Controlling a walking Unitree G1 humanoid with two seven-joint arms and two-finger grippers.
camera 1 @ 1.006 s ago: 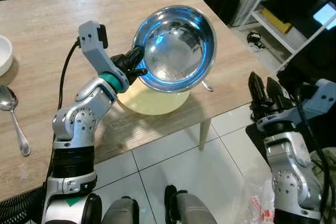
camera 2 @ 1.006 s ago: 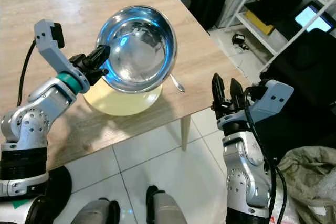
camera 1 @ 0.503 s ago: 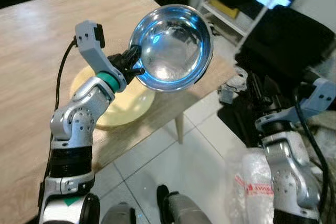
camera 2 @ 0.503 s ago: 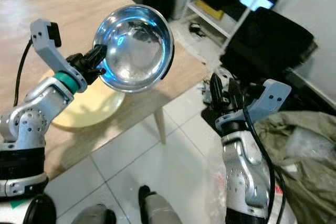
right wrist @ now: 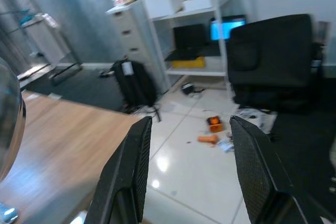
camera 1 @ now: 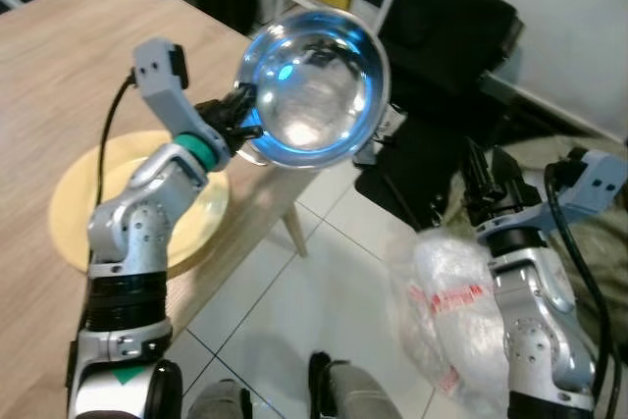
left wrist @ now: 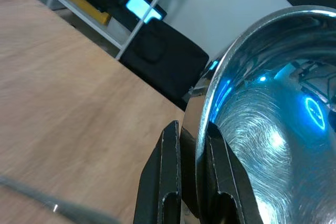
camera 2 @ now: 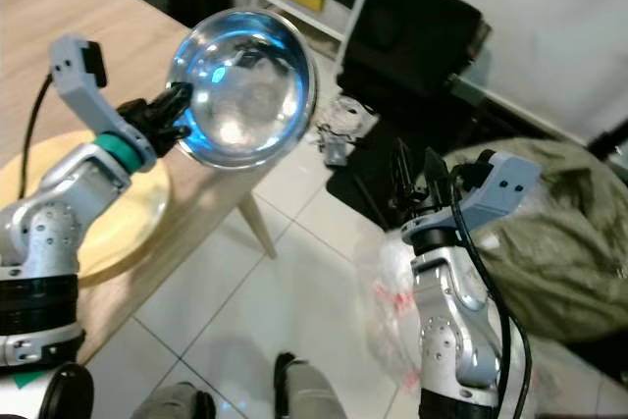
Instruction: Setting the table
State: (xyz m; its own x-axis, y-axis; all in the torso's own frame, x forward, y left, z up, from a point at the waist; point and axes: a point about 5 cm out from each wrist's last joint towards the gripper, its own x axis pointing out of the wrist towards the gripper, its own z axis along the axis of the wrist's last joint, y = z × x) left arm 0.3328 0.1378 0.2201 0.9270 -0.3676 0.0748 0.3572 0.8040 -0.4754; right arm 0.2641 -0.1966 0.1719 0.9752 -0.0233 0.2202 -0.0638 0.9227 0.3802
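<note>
Compared with a second back, the whole view has swung toward the table corner, so more tiled floor (camera 1: 324, 272) and a black chair (camera 1: 442, 36) are now seen, while the metal bowl (camera 1: 312, 85) is kept in the same grip as before. The left gripper (camera 1: 238, 117) is clamped tight on the bowl's rim, one black finger (left wrist: 167, 177) outside and one inside the wall, with barely any gap left. The bowl is held up in the air, tipped on its side past the edge of the wooden table (camera 1: 59, 76), its hollow turned up toward the camera. A yellow plate (camera 1: 78, 203) is left lying flat on the table beneath the left arm. The right gripper (camera 2: 417, 176) is held out over the floor, fingers spread apart and nothing gripped, next to a white plastic bag (camera 1: 442, 291).
</note>
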